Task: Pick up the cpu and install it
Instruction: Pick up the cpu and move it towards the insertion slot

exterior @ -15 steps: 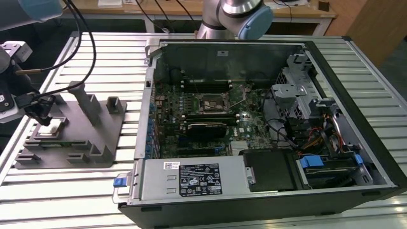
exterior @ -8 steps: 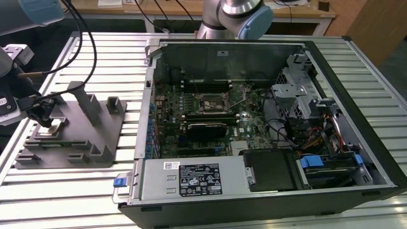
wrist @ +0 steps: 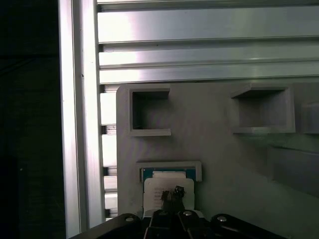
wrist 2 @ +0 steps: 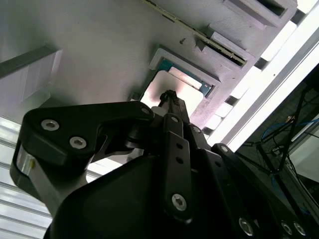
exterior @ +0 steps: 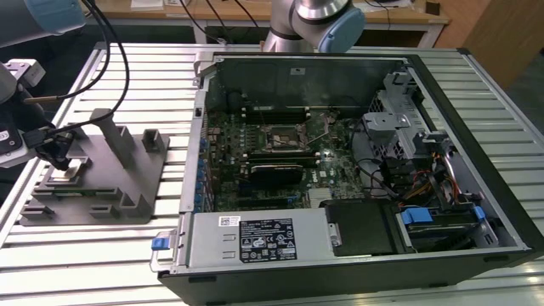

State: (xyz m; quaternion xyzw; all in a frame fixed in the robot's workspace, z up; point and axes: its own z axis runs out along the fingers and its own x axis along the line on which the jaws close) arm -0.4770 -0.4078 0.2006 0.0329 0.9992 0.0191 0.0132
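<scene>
We saw the tool (wrist: pixel 172 195), tips drawn narrow together, poised over the cpu (wrist: pixel 158 186) lying in its recess in the grey fixture (wrist: pixel 219 149), and judged that an off-centre pickup could tilt and jam it there.

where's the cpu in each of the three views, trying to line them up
Exterior view: the cpu sits in the grey fixture at the exterior view's left, beneath the hand.
Second wrist view: pale square in the fixture's framed recess, at the hand's tip.
First wrist view: pale square with a blue-green edge, same recess, at the hand's tip.
Shared landmark: the grey fixture's raised frame around the cpu.
</scene>
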